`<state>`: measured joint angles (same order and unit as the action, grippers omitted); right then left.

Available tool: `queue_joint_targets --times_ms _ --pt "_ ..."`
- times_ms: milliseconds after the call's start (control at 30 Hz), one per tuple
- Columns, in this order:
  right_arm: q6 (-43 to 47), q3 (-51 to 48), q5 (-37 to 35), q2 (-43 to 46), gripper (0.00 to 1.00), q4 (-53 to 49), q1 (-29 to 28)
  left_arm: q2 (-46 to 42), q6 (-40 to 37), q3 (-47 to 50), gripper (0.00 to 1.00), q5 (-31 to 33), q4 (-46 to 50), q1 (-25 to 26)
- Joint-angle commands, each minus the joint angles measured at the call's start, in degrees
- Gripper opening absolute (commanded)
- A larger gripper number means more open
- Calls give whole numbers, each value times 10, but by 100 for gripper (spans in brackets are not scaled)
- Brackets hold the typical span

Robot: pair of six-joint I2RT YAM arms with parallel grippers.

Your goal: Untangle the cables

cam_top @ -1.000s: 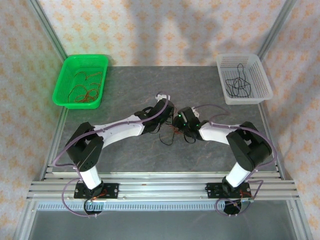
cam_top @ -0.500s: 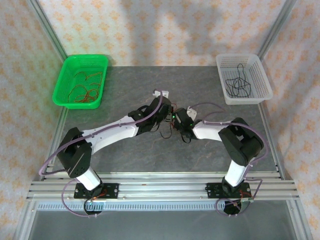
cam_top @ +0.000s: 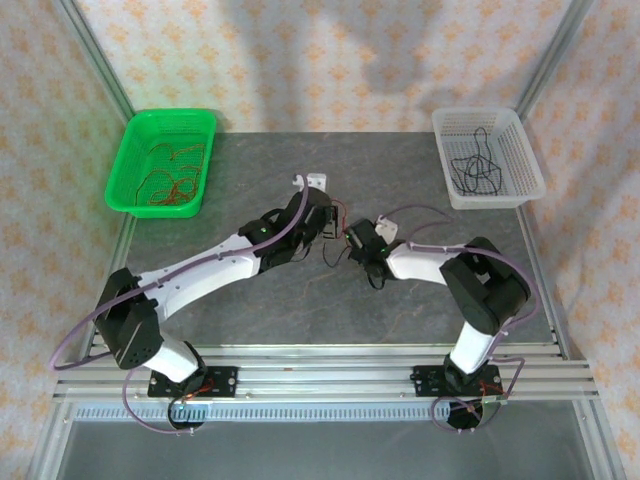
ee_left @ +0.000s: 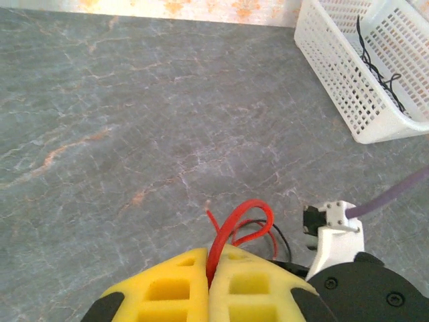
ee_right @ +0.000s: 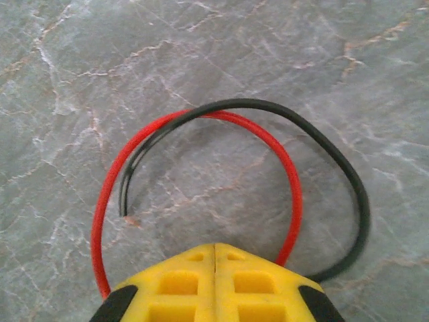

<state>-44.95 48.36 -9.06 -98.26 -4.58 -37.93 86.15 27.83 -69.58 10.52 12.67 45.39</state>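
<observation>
Both are closed — left gripper (ee_left: 211, 272) is clamped on red cable (ee_left: 244, 215); right gripper (ee_right: 214, 268) is pressed together beside black cable (ee_right: 335, 161).

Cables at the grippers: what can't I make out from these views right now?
- Right wrist view: the right gripper, shut, covers where the red cable and black cable pass under it, so which is pinched is hidden.
- Left wrist view: the left gripper pinches a red loop; the rest is hidden under it.
- Top view: cables too thin to trace crossings.
</observation>
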Motion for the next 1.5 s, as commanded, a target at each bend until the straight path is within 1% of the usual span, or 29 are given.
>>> queue_joint_targets --times_ms 0,200,433,567,700,867,967,1067,1200,1300,1367,1467 --pt "2 -25 -14 20 0 -54 5 -26 -17 4 0 47 22 2" --pt "-7 -56 19 56 0 -33 25 -44 -34 -12 0 86 54 -2" --pt "-29 -121 45 127 0 4 70 -65 -50 -20 0 130 88 -23" --pt "-67 -163 64 184 0 39 89 -76 -51 -6 0 144 97 -47" --pt "-112 -194 82 244 0 80 102 -87 -47 20 0 146 92 -60" --pt "-151 -202 72 311 0 77 110 -88 -38 48 0 145 84 -67" --pt "-160 -205 42 360 0 49 114 -88 -37 53 0 150 86 -70" --pt "-146 -202 6 394 0 3 118 -95 -38 50 0 156 89 -72" --pt "-88 -175 -10 410 0 -62 121 -105 -39 46 0 151 90 -72" --pt "-19 -133 11 401 9 -113 121 -112 -38 42 0 137 91 -72" --pt "22 -103 40 391 16 -142 121 -115 -38 39 0 128 91 -72" --pt "55 -76 88 384 26 -157 120 -119 -38 29 0 119 95 -72"
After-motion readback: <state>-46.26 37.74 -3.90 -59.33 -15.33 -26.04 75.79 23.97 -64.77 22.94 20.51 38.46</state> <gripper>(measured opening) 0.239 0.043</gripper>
